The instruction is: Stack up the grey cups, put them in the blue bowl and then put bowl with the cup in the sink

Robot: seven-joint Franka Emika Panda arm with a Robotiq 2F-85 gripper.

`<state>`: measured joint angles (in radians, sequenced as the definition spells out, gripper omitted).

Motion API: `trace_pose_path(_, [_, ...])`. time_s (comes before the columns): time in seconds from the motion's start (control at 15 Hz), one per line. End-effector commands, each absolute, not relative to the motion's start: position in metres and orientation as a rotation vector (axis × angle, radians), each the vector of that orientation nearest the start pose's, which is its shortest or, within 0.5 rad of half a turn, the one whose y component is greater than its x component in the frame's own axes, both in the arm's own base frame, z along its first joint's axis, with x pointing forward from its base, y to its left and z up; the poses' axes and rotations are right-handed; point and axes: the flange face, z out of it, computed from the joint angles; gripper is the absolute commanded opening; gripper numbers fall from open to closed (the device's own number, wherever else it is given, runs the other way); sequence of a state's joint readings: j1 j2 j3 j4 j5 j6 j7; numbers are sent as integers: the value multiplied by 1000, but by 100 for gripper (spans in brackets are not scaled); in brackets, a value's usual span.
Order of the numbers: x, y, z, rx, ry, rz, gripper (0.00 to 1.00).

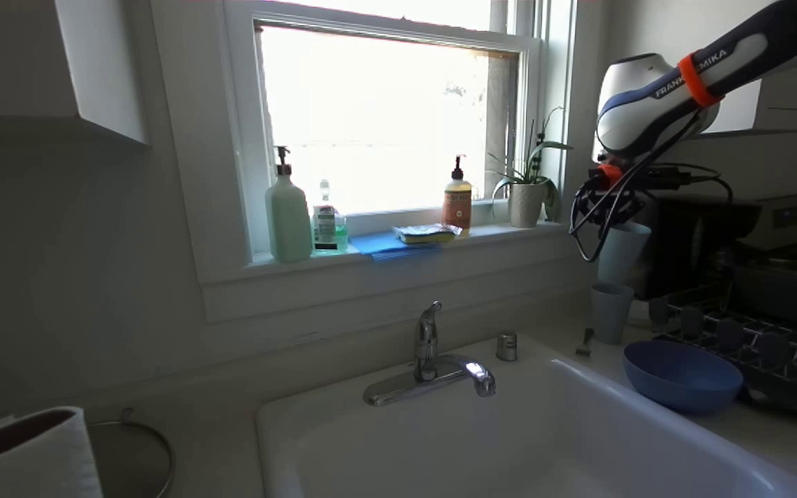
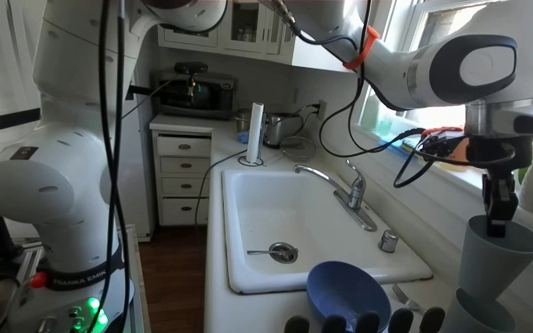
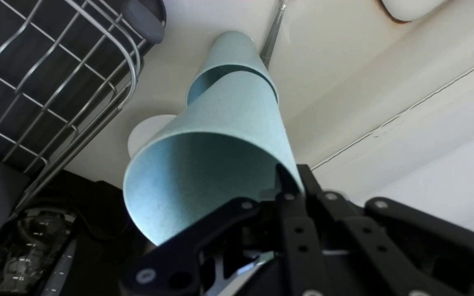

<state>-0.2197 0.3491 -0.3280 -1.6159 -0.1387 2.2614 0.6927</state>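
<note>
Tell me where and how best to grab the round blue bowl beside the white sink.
I'd pinch the blue bowl at the part of its rim nearest the white sink, coming from above: it opens upward and looks too wide to span. The wire dish rack crowds the opposite side. The hand must first release its tapered grey cup.

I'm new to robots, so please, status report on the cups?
Gripper shut on upper cup by the rim. Over lower cup, not fully nested. Nearby fork seems out of the way.
</note>
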Motion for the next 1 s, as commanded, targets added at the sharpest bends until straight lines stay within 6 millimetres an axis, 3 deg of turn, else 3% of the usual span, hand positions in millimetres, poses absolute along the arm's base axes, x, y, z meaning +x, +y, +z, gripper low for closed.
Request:
trace_pose_path(0.0, [607,-354,463,-2742,1804,-527,1])
trace_pose_path(0.4, [615,-367,441,-2721,1834,-469,1])
trace_pose_path(0.93, [625,-366,396,-2791,1868,-189,1])
